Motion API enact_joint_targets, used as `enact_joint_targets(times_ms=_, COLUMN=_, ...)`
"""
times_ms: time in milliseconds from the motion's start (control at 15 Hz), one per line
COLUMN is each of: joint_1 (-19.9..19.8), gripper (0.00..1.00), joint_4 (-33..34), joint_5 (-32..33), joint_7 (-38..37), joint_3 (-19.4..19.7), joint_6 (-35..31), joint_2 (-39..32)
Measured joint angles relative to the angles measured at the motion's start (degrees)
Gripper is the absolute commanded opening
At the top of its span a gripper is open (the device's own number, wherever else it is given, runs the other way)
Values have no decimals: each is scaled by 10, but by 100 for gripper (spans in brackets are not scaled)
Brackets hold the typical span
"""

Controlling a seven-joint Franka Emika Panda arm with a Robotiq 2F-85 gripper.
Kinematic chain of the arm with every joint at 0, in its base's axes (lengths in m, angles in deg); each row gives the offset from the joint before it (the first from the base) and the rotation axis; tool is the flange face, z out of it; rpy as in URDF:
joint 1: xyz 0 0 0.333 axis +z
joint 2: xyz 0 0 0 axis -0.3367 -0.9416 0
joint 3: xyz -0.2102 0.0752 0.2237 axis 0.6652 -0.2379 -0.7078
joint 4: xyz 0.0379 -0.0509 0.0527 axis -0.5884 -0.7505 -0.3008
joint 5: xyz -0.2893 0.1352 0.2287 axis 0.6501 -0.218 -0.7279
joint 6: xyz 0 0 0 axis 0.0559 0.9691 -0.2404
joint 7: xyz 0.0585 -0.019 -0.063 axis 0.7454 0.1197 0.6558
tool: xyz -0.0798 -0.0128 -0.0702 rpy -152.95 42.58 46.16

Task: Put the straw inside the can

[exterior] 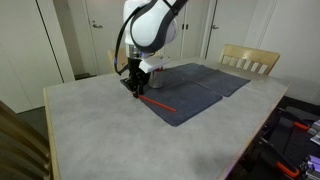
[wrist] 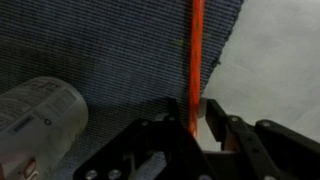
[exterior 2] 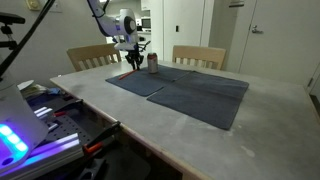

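Note:
The red-orange straw [exterior: 158, 103] lies on the dark blue cloth [exterior: 205, 85], running from my gripper [exterior: 133, 90] toward the table's front. In the wrist view the straw [wrist: 196, 50] passes straight between my fingertips [wrist: 197, 115], which are closing in on its end. The silver can with red markings [wrist: 35, 120] is just to the left of the gripper in the wrist view. It stands upright on the cloth right beside the gripper in an exterior view [exterior 2: 153, 63]. My gripper [exterior 2: 133, 65] is low, at the cloth's corner.
The cloth [exterior 2: 190, 95] covers the far half of a grey table [exterior: 100, 130]. Wooden chairs stand at the table's far side [exterior 2: 198, 57] [exterior 2: 92, 57] [exterior: 248, 60]. Equipment with lights sits beside the table [exterior 2: 30, 135].

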Motion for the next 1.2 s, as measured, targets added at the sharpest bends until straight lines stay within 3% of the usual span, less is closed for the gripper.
enact_joint_targets(times_ms=67, joint_1=0, gripper=29, joint_4=1, joint_5=0, joint_7=0, joint_3=0, joint_6=1, joint_2=0)
enact_joint_targets(times_ms=133, joint_1=0, gripper=19, joint_4=1, joint_5=0, joint_7=0, joint_3=0, joint_6=1, joint_2=0)
enact_joint_targets(times_ms=400, joint_1=0, gripper=2, joint_4=2, joint_5=0, joint_7=0, joint_3=0, joint_6=2, joint_2=0)
enact_joint_targets(times_ms=1200, joint_1=0, gripper=2, joint_4=3, joint_5=0, joint_7=0, joint_3=0, joint_6=4, joint_2=0)
